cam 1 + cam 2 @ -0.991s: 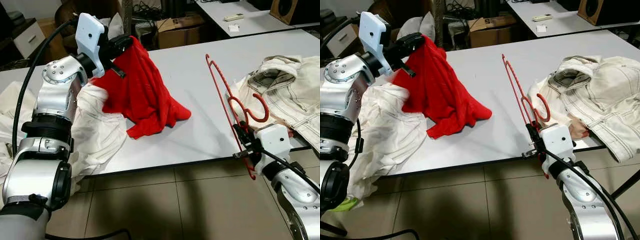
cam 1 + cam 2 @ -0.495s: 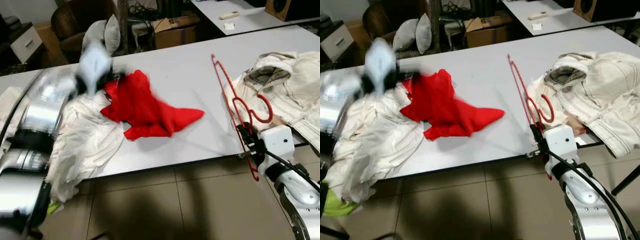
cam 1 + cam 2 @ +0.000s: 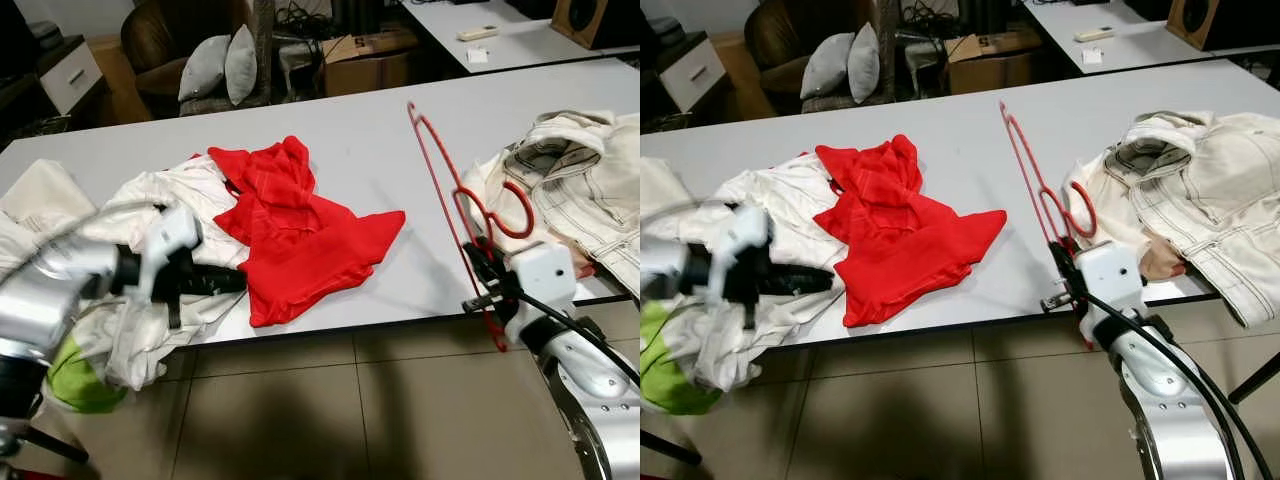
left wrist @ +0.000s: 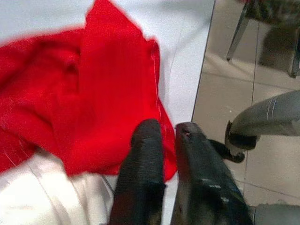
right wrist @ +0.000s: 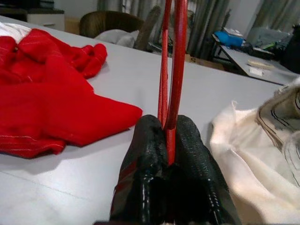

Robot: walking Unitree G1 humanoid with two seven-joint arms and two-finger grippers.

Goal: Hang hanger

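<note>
A red wire hanger (image 3: 447, 183) stands tilted over the white table (image 3: 380, 110), pinched near its hook between the fingers of my right gripper (image 3: 478, 268) at the table's front edge. In the right wrist view the hanger (image 5: 175, 56) rises from between the shut fingers (image 5: 145, 140). A red garment (image 3: 300, 225) lies spread flat on the table left of the hanger. My left gripper (image 3: 228, 281) is low at the front edge, pointing at the garment's near corner; its fingers (image 4: 148, 140) are close together with nothing between them, just short of the red garment (image 4: 93, 93).
A cream jacket (image 3: 585, 185) is heaped at the table's right end, close behind the hanger's hook. White cloth (image 3: 150, 205) is piled at the left end, with something green (image 3: 75, 365) below it. Cushions (image 3: 225, 65) and a cardboard box (image 3: 370, 60) stand beyond the table.
My left arm has swung down from high above the table to its front edge. The red garment that hung from it now lies flat. The right gripper keeps the hanger.
</note>
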